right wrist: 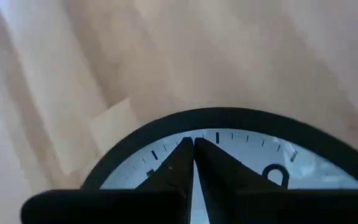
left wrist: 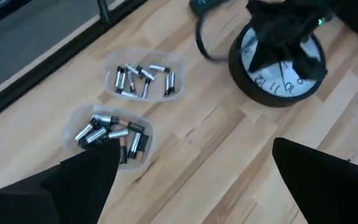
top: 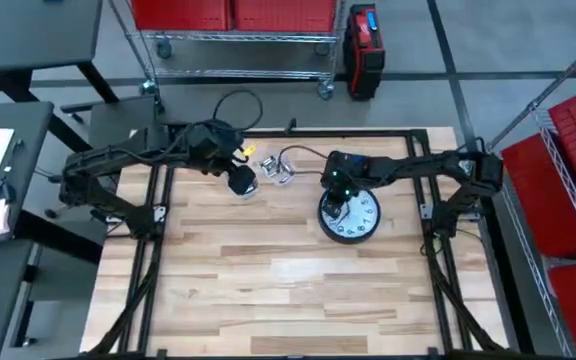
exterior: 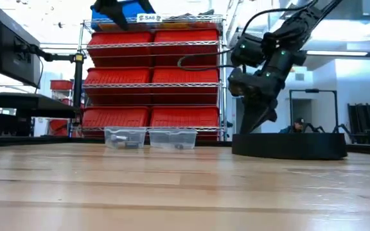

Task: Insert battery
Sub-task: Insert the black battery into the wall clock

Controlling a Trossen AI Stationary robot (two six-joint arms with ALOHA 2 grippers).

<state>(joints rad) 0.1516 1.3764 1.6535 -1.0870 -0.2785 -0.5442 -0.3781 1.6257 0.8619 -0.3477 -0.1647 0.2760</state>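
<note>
- Two clear plastic trays sit side by side on the wooden table (left wrist: 216, 155), each holding loose batteries.
- The farther tray (left wrist: 143, 79) has a handful of batteries (left wrist: 143, 76) scattered inside; the nearer tray (left wrist: 112, 137) holds a denser pile (left wrist: 107, 132).
- The left gripper (left wrist: 191, 186) shows its two dark fingers (left wrist: 82, 183) spread wide apart — one edges over the nearer tray's rim.
- A round clock (left wrist: 279, 65) lies face up, black-rimmed, white dial with numerals.
- The right arm (left wrist: 288, 28) hangs over the clock, covering much of the dial.
</note>
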